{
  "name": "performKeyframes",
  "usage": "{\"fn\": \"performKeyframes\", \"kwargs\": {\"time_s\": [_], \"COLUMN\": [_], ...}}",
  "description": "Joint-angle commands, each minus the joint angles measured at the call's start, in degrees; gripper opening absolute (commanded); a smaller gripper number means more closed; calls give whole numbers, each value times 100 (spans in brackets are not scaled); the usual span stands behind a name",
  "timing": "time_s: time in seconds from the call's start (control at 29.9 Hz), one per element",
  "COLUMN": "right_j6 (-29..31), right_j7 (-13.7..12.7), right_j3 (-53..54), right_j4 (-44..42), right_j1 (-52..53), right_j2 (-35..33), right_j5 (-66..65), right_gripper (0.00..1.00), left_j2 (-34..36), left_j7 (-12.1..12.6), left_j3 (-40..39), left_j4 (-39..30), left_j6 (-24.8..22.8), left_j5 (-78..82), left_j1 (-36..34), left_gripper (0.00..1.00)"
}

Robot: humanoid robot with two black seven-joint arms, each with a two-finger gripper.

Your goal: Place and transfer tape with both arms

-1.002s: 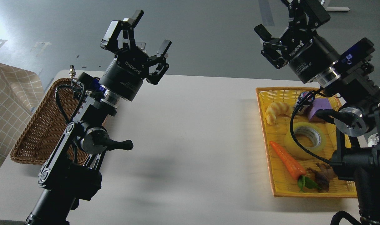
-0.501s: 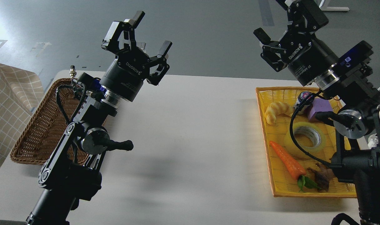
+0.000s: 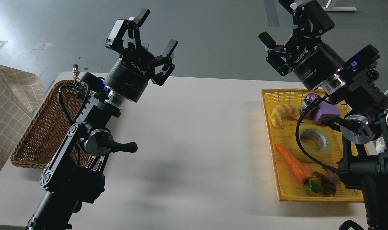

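Observation:
The tape (image 3: 311,140), a yellowish translucent roll with a grey-white core, lies flat in the yellow basket (image 3: 269,95) at the right, partly crossed by a black cable. My right gripper (image 3: 281,22) is open and empty, raised high above the table, up and left of the basket. My left gripper (image 3: 155,30) is open and empty, raised above the table's far left part, near the brown wicker basket (image 3: 37,134).
The yellow basket also holds a croissant toy (image 3: 281,115), an orange carrot (image 3: 294,164), a purple block (image 3: 328,110), a small can (image 3: 309,100) and a brown toy (image 3: 328,182). A checked cloth (image 3: 8,108) lies at the far left. The white table (image 3: 197,134) spans the middle.
Both grippers have shifted slightly; the left one moved a little right, the right arm edged down. Nothing was grasped.

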Motion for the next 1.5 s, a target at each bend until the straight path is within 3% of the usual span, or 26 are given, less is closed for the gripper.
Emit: {"fn": "performKeyframes", "kwargs": {"time_s": [0.0,1.47], "right_j6": [0,0], "right_j7": [1,1], "right_j3": [5,-30], "right_j4": [6,6], "right_j1": [-13,-119], "right_j2": [0,0], "right_j5": [0,-9], "right_gripper": [100,100], "left_j2": [-14,-14], "left_j7": [0,-8], "left_j3": [0,8], "left_j4": [3,3], "left_j6": [9,167], "left_j5": [2,73], "left_j1": [-1,25], "left_gripper": [98,98]}}
